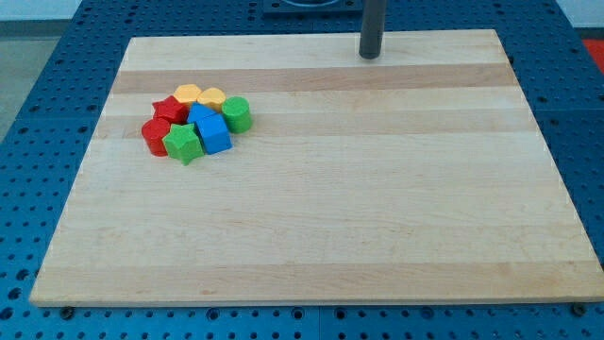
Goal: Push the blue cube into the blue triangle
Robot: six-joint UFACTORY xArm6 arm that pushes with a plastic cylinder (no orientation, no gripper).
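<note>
Approach step, no contact yet. The rod's tip (pixel 370 56) sits at the top edge of the wooden board (pixel 377 208), upper centre-right of the frame, well apart from every block. No fingers on this rig, just a bare rod, so nothing opens, closes or grips.

All blocks are bunched in one tight cluster in the upper left of the frame. The blue cube (pixel 215 135) is at the cluster's lower right. The blue triangle (pixel 200 114) shows only as a small blue patch just above and left of the cube, apparently touching it already; its shape is hard to confirm because the cube hides most of it.

Judgement: the goal looks nearly or fully met as things lie. If a push is still needed, the tip has to travel across to the cluster, come in on the cube's lower-right side, and nudge it briefly up-left toward the triangle.

Clutter:
- green cylinder (pixel 237 113), just right of the triangle, close to the cube's upper right, so it narrows the approach
- green star (pixel 183 143), touching the cube's left side
- red blocks (pixel 162 121), far left of the cluster
- yellow blocks (pixel 200 94), along the cluster's top

Risk: a hard push would scatter the whole pile, since everything is packed together.
</note>
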